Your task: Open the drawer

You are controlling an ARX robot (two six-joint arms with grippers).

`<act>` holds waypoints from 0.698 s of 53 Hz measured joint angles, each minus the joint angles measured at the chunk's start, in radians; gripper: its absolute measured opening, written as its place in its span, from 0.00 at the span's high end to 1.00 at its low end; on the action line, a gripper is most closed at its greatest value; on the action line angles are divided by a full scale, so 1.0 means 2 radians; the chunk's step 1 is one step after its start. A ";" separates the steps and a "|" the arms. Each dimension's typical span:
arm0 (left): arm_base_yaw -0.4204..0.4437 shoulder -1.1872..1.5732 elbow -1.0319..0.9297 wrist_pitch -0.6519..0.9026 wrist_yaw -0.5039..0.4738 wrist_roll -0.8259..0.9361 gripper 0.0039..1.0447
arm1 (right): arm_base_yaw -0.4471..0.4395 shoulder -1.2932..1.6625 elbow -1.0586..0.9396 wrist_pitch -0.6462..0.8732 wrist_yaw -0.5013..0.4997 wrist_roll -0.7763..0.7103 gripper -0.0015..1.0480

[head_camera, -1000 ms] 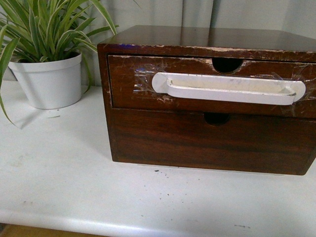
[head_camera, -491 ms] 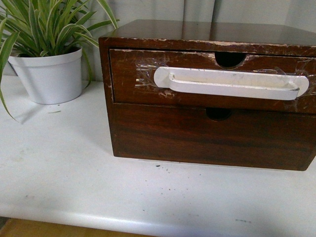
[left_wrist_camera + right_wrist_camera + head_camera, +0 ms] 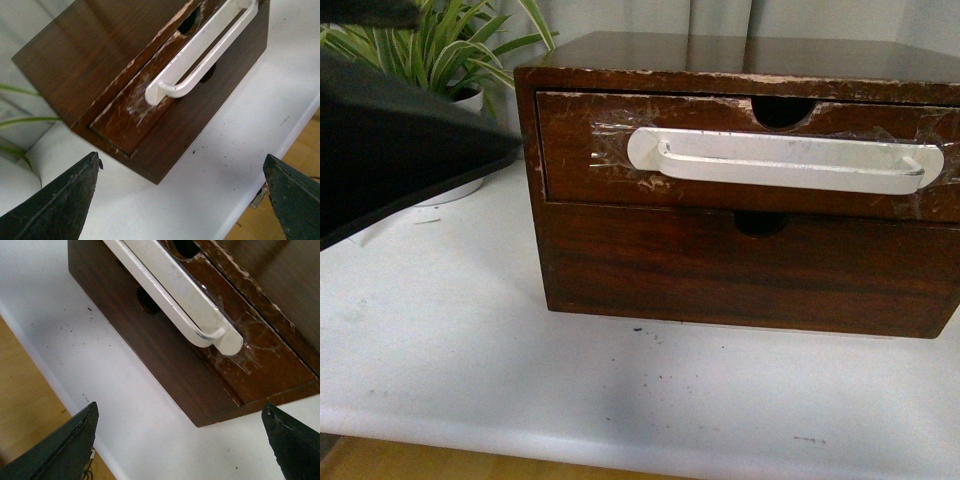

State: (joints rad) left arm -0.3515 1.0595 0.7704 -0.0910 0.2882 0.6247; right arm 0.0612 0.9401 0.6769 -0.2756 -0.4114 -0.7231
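One handled drawer [image 3: 575,150], one plain drawer [image 3: 750,270], one plant [image 3: 470,50], one chest [image 3: 740,55].

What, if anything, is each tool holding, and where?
Nothing held: left tool and right tool are open, clear of the long white bar handle on the scuffed brown wooden drawer.

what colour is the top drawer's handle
The handle is white, on the dark brown drawer; best in the front view.
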 joint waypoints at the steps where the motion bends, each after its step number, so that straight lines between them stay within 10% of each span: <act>1: -0.003 0.006 0.006 -0.002 0.000 0.004 0.06 | 0.003 0.008 0.008 -0.006 0.002 -0.008 0.09; 37: -0.068 0.253 0.198 -0.076 0.003 0.114 0.06 | 0.065 0.160 0.089 -0.010 0.038 -0.115 0.09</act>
State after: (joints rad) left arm -0.4873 1.5654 1.1664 -0.2428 0.2939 0.8528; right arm 0.1917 1.2602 0.8547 -0.2962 -0.3355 -0.9539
